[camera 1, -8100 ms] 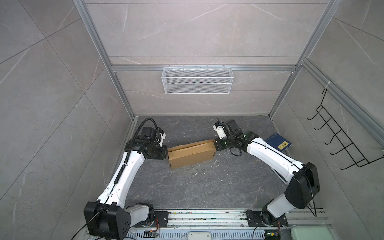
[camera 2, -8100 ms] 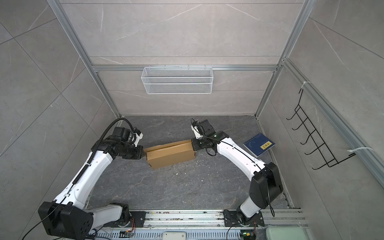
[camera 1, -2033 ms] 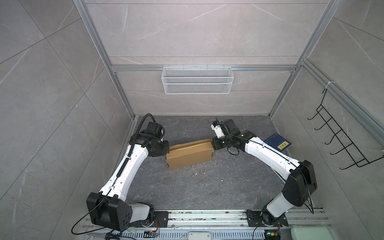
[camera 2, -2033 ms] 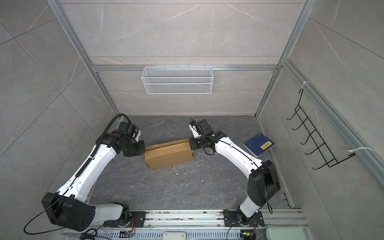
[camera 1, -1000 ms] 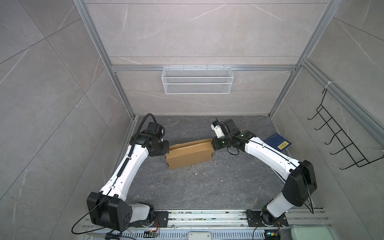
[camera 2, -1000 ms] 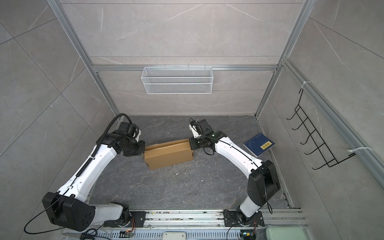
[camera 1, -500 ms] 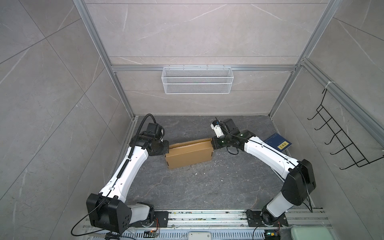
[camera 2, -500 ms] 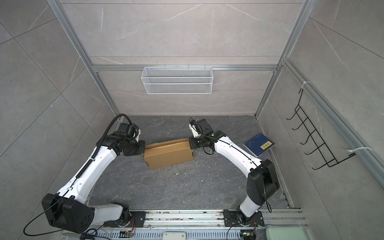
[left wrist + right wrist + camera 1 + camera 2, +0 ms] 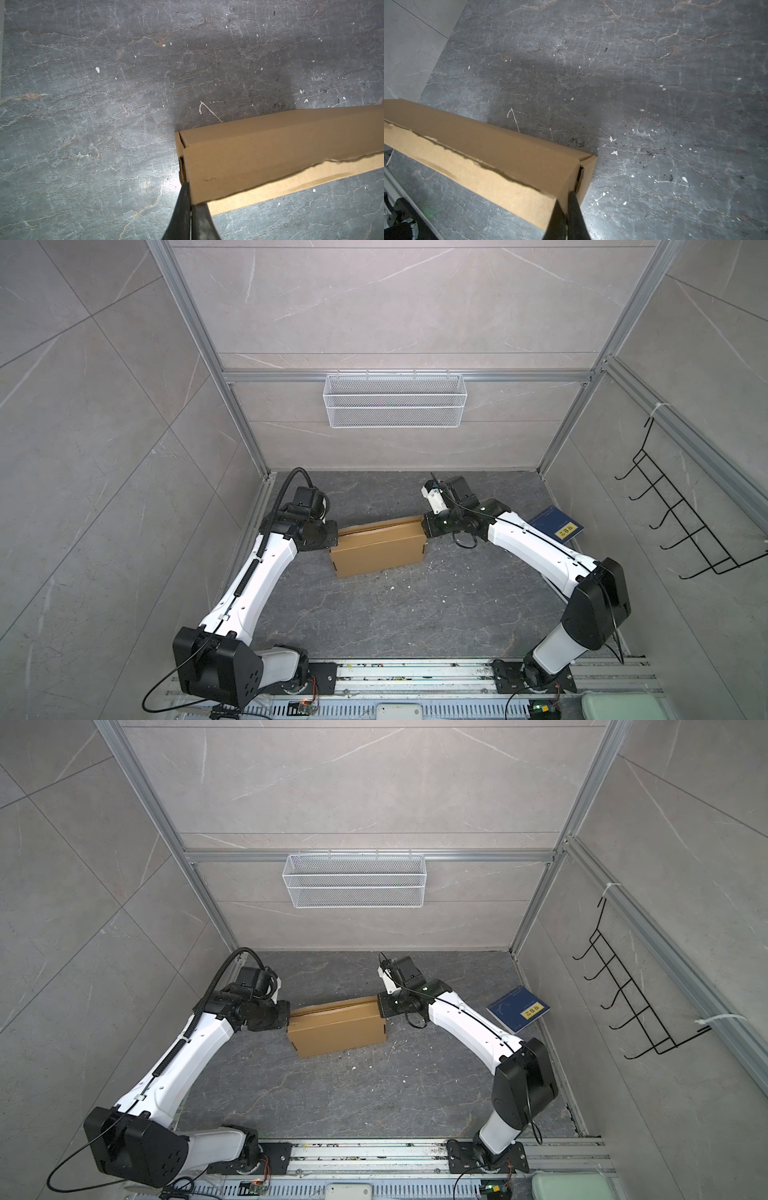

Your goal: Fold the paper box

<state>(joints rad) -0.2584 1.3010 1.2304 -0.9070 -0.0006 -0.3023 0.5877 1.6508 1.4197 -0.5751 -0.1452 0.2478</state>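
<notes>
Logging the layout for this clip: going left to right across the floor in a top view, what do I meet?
left pincer → cardboard box → right pincer → blue book

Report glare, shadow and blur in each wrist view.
Left wrist view: glare whitens the stone floor beside the paper box; the left pincer is soft-edged. Right wrist view: a shadow darkens the floor beyond the box; the right pincer is blurred.

No text can be read. A yellow label (image 9: 567, 530) is seen on the dark blue book (image 9: 547, 519), well to the right of the paper box (image 9: 378, 552); its dark marks are too small to be made out.
</notes>
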